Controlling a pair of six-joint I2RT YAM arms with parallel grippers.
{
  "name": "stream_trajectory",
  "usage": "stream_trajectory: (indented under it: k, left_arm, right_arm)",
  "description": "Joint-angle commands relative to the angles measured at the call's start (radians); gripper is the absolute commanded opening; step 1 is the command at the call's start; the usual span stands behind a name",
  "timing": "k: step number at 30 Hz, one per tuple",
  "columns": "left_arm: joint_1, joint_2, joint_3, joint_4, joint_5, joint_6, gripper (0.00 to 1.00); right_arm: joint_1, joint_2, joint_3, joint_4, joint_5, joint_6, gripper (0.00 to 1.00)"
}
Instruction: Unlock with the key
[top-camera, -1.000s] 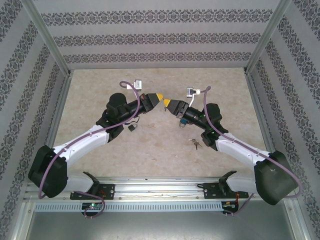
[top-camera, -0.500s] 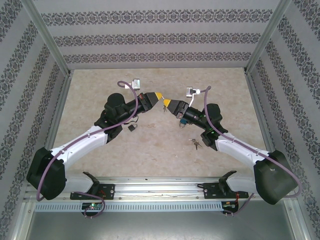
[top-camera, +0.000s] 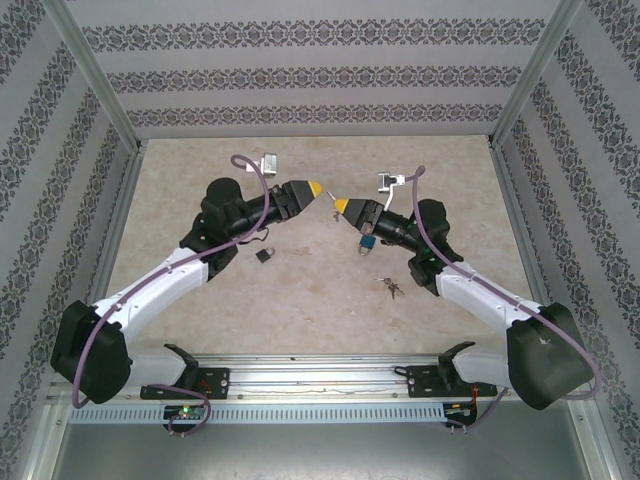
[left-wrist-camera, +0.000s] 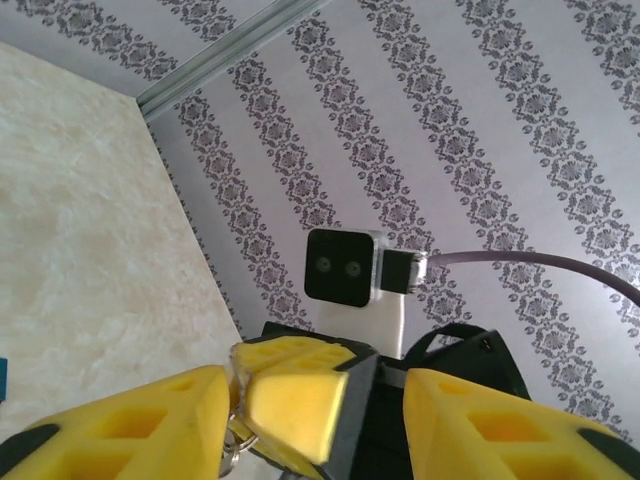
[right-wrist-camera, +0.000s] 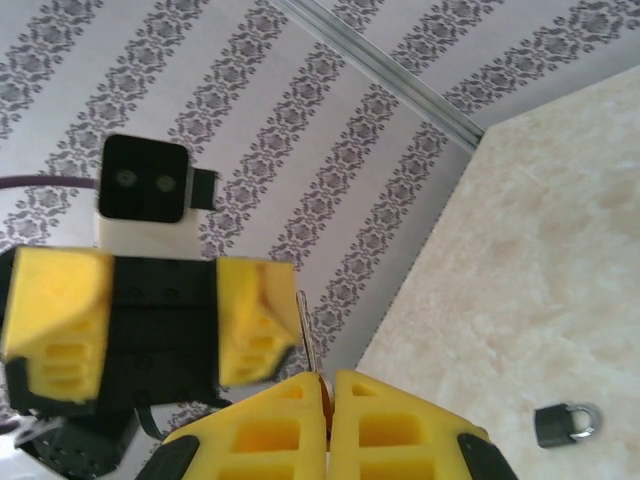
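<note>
My right gripper (top-camera: 343, 207) (right-wrist-camera: 328, 385) is shut on a thin silver key (right-wrist-camera: 308, 335), whose blade sticks out beyond the yellow pads. My left gripper (top-camera: 308, 189) (left-wrist-camera: 315, 400) stands open in the air, tip to tip with the right one. In the left wrist view the right gripper's yellow tip sits between the left fingers (left-wrist-camera: 130, 430), with a key ring hanging beside it. A small dark padlock (top-camera: 265, 256) (right-wrist-camera: 565, 422) lies on the table under the left arm, away from both grippers.
A loose bunch of keys (top-camera: 390, 287) lies on the table by the right arm. A small blue padlock (top-camera: 368, 243) shows just under the right gripper. Patterned walls close in the table on three sides.
The two gripper tips, nearly touching a second ago, have drawn slightly apart. The left arm has pulled back to the left; the right has shifted a little to the right.
</note>
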Motion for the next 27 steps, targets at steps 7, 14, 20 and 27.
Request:
stream_trajectory:
  k: [7,14,20,27]
  left_arm:
    - [0.021,0.029,0.217,-0.431,0.251,0.247,0.62]
    - [0.021,0.054,0.239,-0.472,0.29,0.275,0.66]
    - [0.02,0.057,0.237,-0.439,0.314,0.259,0.48]
    - [0.02,0.05,0.236,-0.438,0.315,0.259,0.35]
  right_arm:
    - [-0.054,-0.013,0.118,-0.128,-0.254,-0.074,0.0]
    - [-0.042,-0.011,0.152,-0.126,-0.341,-0.073,0.0]
    - [-0.031,0.005,0.167,-0.14,-0.371,-0.074,0.0]
    - [-0.026,0.016,0.179,-0.166,-0.379,-0.084,0.0]
